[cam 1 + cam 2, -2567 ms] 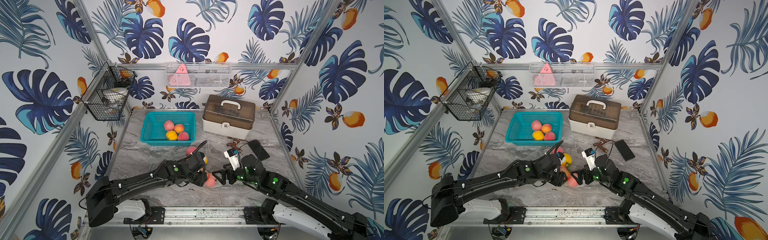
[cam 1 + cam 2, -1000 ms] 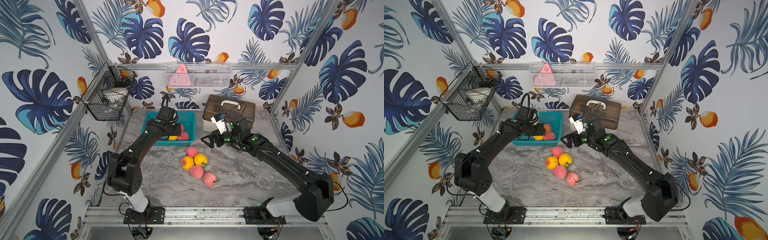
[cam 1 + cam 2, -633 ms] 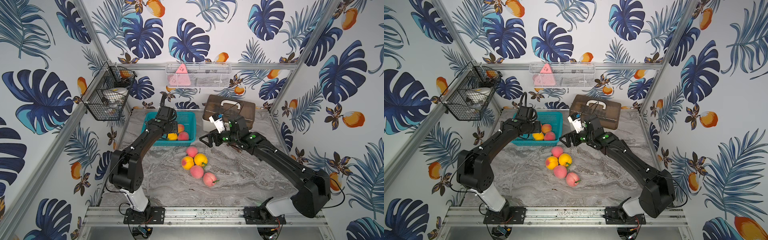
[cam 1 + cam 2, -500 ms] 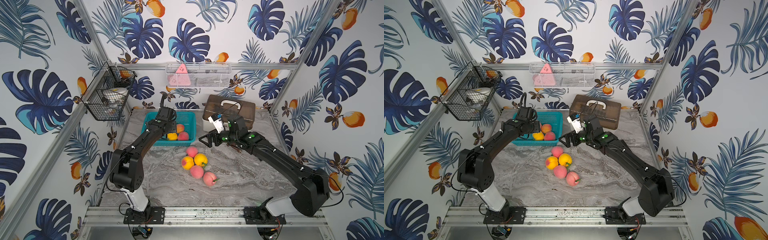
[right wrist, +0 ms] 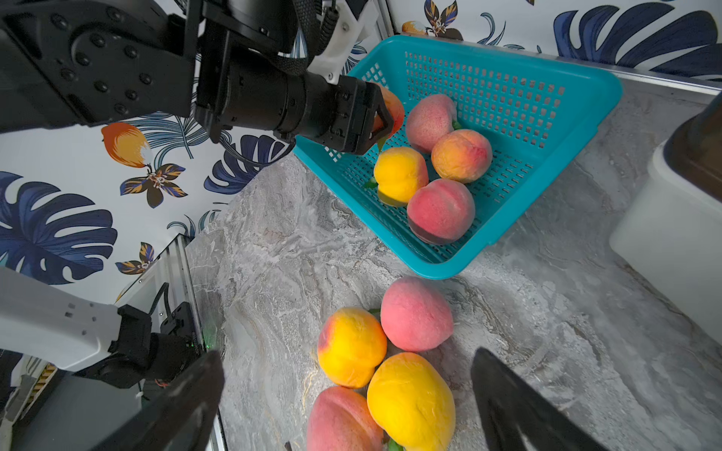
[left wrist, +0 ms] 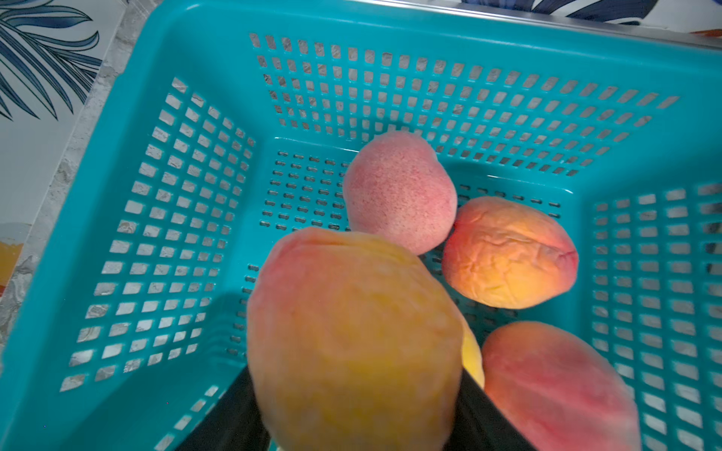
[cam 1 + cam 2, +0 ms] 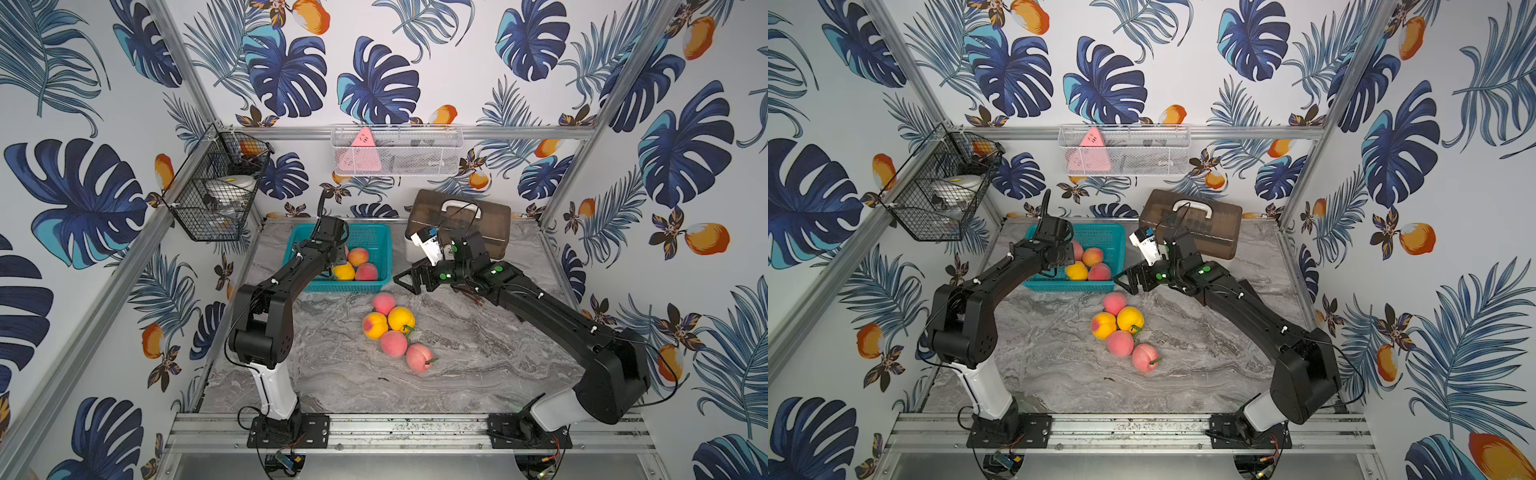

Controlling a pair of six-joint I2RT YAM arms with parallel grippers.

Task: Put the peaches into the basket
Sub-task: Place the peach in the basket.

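The teal basket (image 7: 374, 232) (image 7: 1100, 232) stands at the back left of the table, and the right wrist view shows several peaches (image 5: 441, 211) lying in it. My left gripper (image 6: 353, 390) (image 5: 375, 117) hangs just over the basket's near-left part, shut on a yellow-orange peach (image 6: 351, 339) (image 5: 390, 111). Several more peaches (image 7: 393, 343) (image 7: 1120, 343) lie clustered mid-table. My right gripper (image 7: 409, 282) (image 7: 1129, 282) (image 5: 347, 357) is open and holds nothing. It hovers by the basket's front right corner, above the far end of the cluster.
A white toolbox with a brown lid (image 7: 457, 220) sits at the back right, close behind the right wrist. A black wire basket (image 7: 216, 195) hangs on the left wall. On the back wall hangs a white mesh basket (image 7: 395, 153).
Since the earliest frames the left arm has carried a peach from the pile back over the basket. The right gripper left the pile and lately drifted slightly left.
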